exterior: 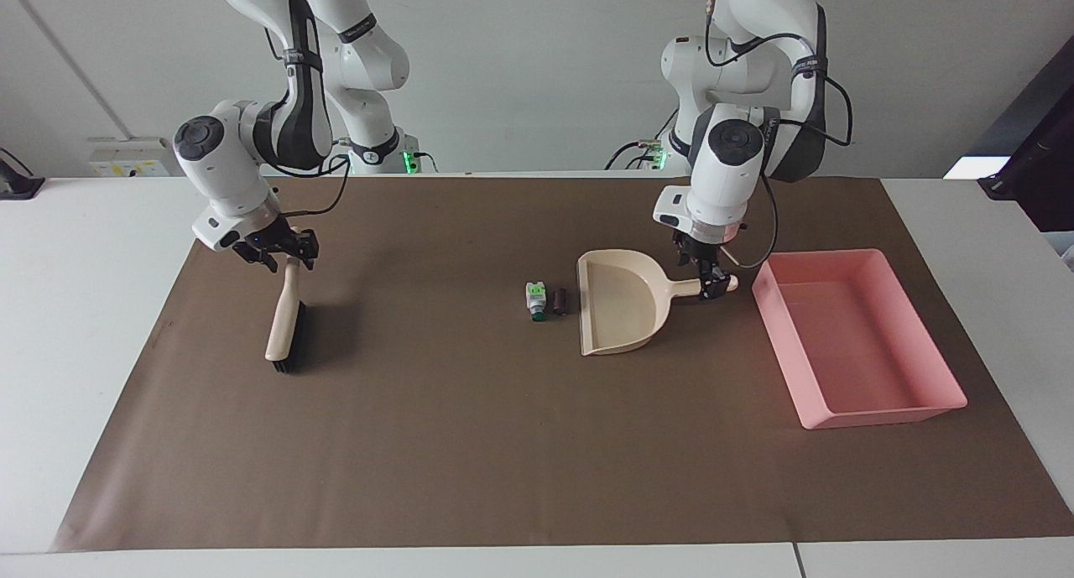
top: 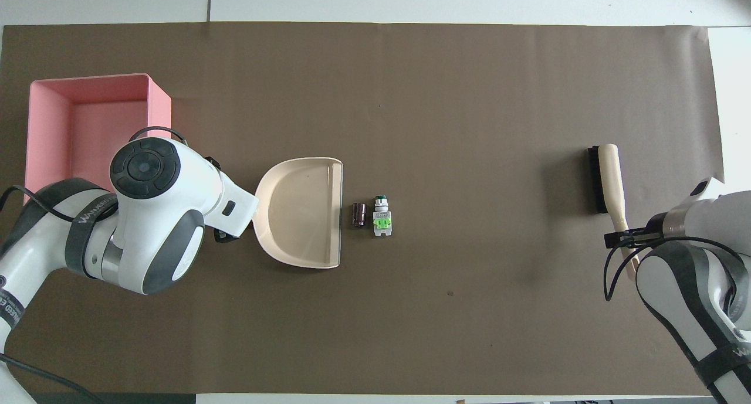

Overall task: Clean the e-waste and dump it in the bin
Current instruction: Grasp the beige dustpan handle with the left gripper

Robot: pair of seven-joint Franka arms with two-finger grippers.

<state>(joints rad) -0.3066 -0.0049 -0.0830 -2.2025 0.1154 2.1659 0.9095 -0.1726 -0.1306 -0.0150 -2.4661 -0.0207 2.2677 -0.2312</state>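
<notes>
The e-waste lies mid-mat: a white-and-green block [exterior: 534,300] [top: 382,219] and a dark brown cylinder [exterior: 560,300] [top: 358,214], just off the open mouth of a beige dustpan [exterior: 619,309] [top: 302,210]. My left gripper [exterior: 707,286] is coming down above the dustpan's handle, near its end; in the overhead view the wrist hides it. The pink bin [exterior: 881,414] [top: 36,128] stands beside the dustpan toward the left arm's end. My right gripper [exterior: 285,255] [top: 625,237] is at the handle end of a beige brush [exterior: 284,326] [top: 607,178], which lies on the mat.
A brown paper mat [exterior: 503,444] covers the white table. The brush lies toward the right arm's end of the table, well apart from the e-waste. Nothing lies in the bin.
</notes>
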